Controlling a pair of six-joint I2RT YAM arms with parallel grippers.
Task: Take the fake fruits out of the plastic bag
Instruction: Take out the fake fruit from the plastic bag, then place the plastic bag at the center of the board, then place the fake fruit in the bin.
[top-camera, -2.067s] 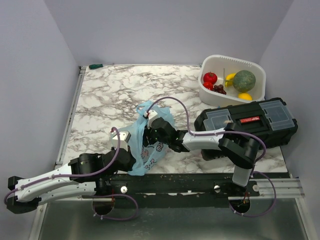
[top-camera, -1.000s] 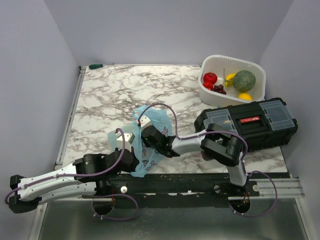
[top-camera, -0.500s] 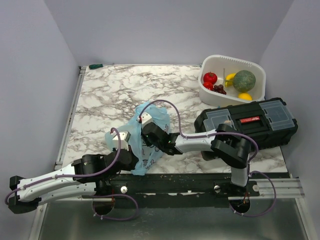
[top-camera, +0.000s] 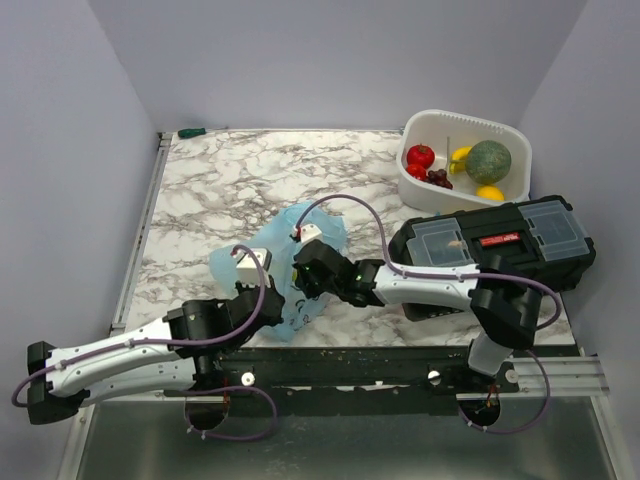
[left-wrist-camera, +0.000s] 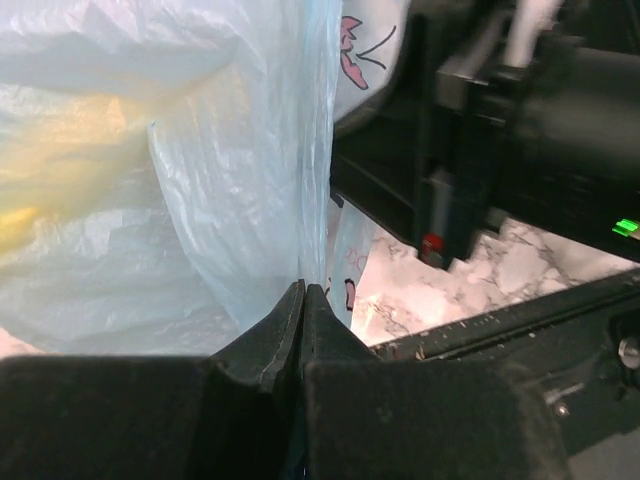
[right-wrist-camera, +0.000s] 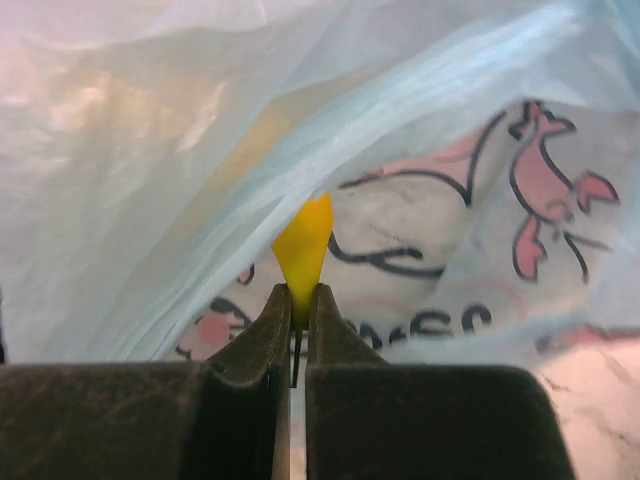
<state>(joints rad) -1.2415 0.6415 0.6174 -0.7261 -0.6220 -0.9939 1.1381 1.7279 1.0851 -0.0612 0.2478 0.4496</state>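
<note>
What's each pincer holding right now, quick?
Left pincer: closed, pinching the plastic bag.
Right pincer: closed on the pointed tip of a yellow fruit.

Table (top-camera: 220, 190): white and grey marble top.
Tub (top-camera: 455, 113): white, at the far right corner.
Box (top-camera: 520, 245): black, see-through lid parts, red label, just beside the tub.
Green thing (top-camera: 190, 132): small, far left corner.
</note>
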